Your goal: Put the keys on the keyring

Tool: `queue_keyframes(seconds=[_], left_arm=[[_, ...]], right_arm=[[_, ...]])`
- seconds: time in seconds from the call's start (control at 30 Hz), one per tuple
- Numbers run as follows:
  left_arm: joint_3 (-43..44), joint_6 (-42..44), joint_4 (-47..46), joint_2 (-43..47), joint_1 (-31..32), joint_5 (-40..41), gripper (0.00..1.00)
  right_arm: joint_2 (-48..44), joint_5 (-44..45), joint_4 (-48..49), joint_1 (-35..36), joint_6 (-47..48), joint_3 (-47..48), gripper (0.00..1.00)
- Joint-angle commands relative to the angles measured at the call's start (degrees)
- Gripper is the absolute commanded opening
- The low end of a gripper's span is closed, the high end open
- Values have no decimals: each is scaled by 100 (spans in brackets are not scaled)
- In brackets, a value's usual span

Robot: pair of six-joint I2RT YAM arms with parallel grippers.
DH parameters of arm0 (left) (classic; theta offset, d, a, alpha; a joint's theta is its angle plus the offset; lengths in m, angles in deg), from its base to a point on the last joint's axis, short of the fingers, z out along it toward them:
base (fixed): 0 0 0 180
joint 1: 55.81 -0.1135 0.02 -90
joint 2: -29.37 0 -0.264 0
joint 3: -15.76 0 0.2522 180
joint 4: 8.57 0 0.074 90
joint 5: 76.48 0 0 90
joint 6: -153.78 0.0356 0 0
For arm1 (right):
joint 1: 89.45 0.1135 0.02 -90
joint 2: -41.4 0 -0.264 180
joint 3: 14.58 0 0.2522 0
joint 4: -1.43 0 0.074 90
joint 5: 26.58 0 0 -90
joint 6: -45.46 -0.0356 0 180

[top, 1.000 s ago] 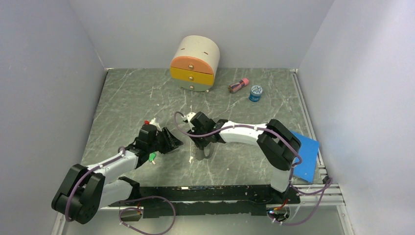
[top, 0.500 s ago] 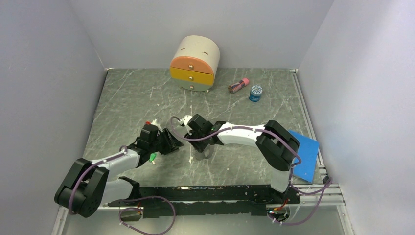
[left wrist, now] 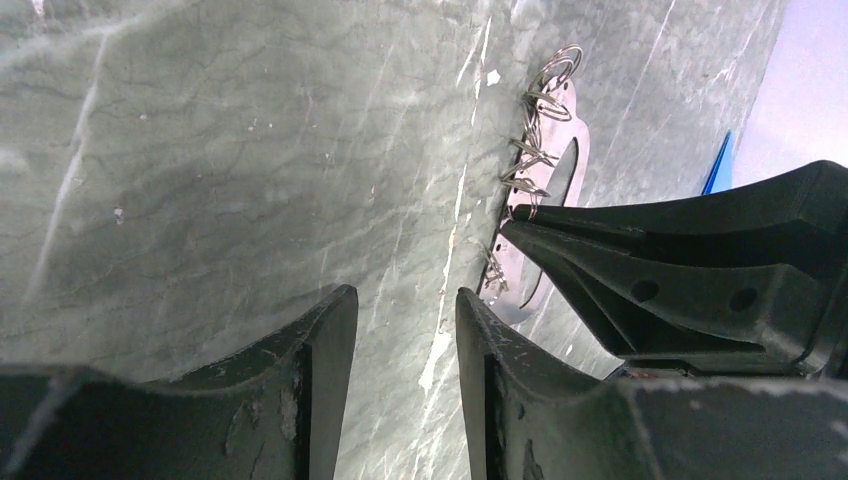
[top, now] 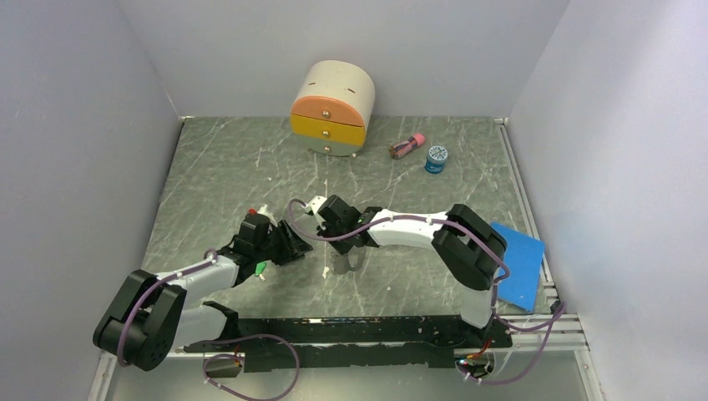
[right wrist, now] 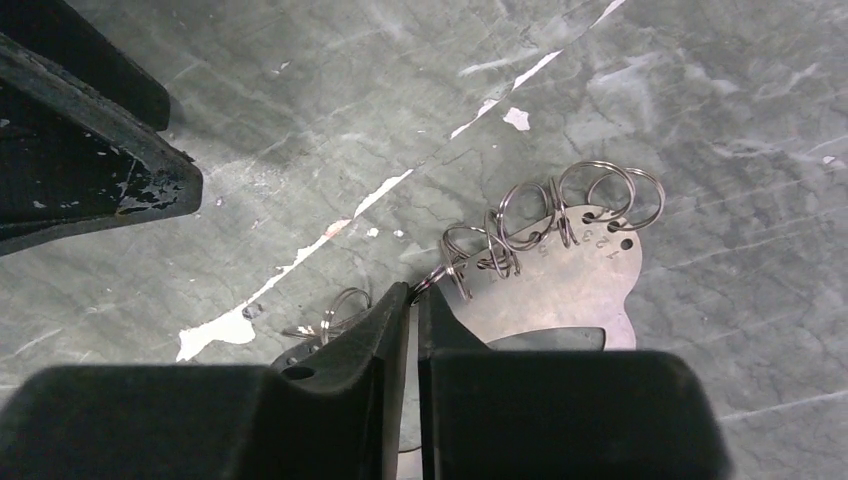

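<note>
The keyring (right wrist: 560,262) is a flat silvery plate with several thin wire rings along its edge, lying on the grey marble table. My right gripper (right wrist: 414,292) is shut on one of these rings at its fingertips. In the left wrist view the keyring (left wrist: 548,180) lies beyond my open, empty left gripper (left wrist: 405,305), with the right gripper's black fingers (left wrist: 690,265) over it. In the top view a green-headed key (top: 260,268) lies beside the left arm, behind the left gripper (top: 292,244). The right gripper (top: 341,264) points down just right of it.
A rounded drawer chest (top: 332,109) stands at the back. A pink tube (top: 407,145) and a blue jar (top: 436,158) lie to its right. A blue sheet (top: 519,266) sits at the right edge. A wire ring (right wrist: 335,312) on the keyring lies left of the right fingers.
The right wrist has shifted slightly left towards the left gripper. The left gripper has edged a little nearer. The green key has not moved.
</note>
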Motion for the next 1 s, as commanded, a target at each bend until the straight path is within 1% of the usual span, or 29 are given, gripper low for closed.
queue_keyframes(seconds=[0.0,0.07,0.27,0.43,0.57,0.63,0.73,0.87,0.9,0.97], left_arm=[[-51,27,-166,22,-26,-81,46],[-33,44,-136,29,-26,-67,46],[76,261,23,185,-35,-63,47],[593,897,525,508,-52,-40,51],[922,1309,827,915,-67,75,52],[1030,1468,906,1131,-70,140,53],[1173,1687,944,1439,-78,158,56],[1474,2043,1157,1712,-87,207,60],[1579,2182,1275,1744,-95,207,62],[1724,2355,1399,1808,-96,175,64]], right_arm=[[-81,209,155,20,-36,125,7],[-163,181,184,14,-40,73,0],[-556,-16,420,13,-6,-236,0],[-1155,-81,753,4,54,-589,0],[-1687,-428,1128,-64,158,-926,0],[-1987,-848,1393,-172,213,-1187,0],[-2460,-2079,2031,-446,243,-1583,0],[-2873,-3753,2771,-1219,-207,-1901,0],[-2926,-4088,3006,-1411,-357,-1977,0],[-3012,-4451,3320,-1692,-429,-2108,0]])
